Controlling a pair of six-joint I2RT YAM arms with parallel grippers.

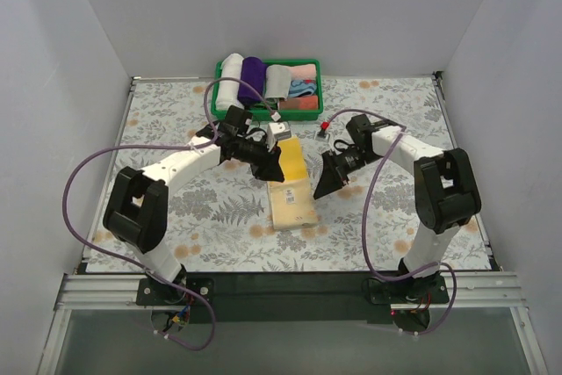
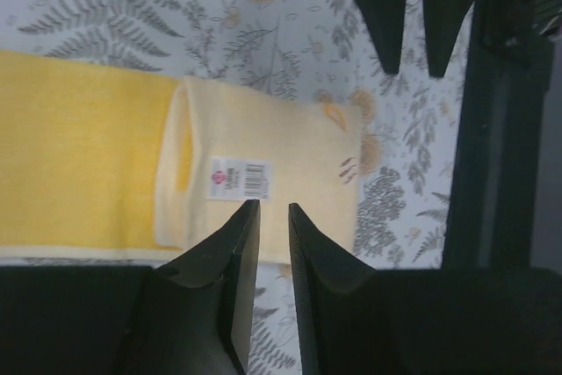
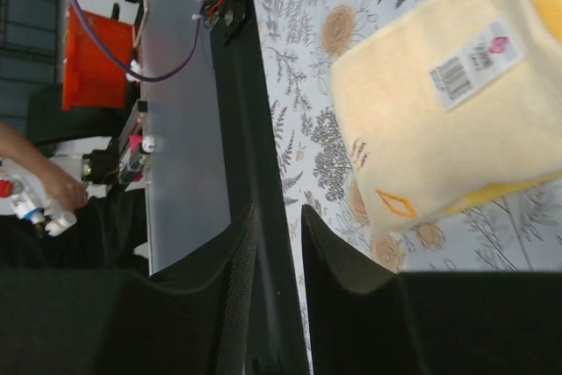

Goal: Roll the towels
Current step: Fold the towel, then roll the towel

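A small white label (image 2: 239, 179) lies on the folded end of the pale yellow towel (image 2: 299, 142). It carries a black barcode (image 2: 255, 179) and, beside it, a round pink emblem (image 2: 219, 180), perhaps a brand mark. Its lettering is too blurred to read. The right wrist view shows the same label, and it is no more legible there. Printed on the towel itself are an orange diamond outline (image 3: 396, 205) and a few short brown strokes (image 3: 360, 154). No word or number can be made out anywhere.
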